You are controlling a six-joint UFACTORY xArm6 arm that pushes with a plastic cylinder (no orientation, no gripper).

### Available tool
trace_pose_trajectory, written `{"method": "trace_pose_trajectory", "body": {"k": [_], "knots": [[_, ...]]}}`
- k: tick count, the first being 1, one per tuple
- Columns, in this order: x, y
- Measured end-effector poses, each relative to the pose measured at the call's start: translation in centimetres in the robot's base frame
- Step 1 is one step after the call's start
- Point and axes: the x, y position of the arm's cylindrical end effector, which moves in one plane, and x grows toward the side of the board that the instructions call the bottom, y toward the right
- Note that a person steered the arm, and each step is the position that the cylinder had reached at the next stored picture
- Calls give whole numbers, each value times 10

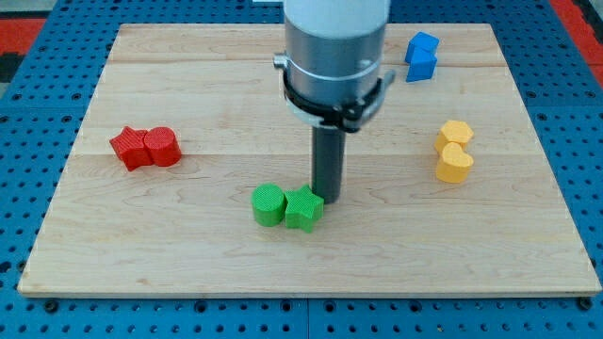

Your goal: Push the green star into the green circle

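Observation:
The green star (303, 208) lies near the board's bottom middle, touching the green circle (268, 204) on its left. My tip (330, 198) stands just at the star's upper right edge, touching or almost touching it. The rod rises from there to the grey arm body (334, 56) at the view's top.
A red star (130, 148) and red circle (162, 146) sit together at the left. Two blue blocks lie at the top right. Two yellow blocks (454, 135) (454, 165) lie at the right. The wooden board (188, 254) rests on a blue pegboard.

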Motion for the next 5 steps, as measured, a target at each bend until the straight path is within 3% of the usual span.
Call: {"method": "trace_pose_trajectory", "body": {"k": [1, 2, 4, 5], "knots": [[8, 62], [51, 24], [49, -34], [30, -13]]}}
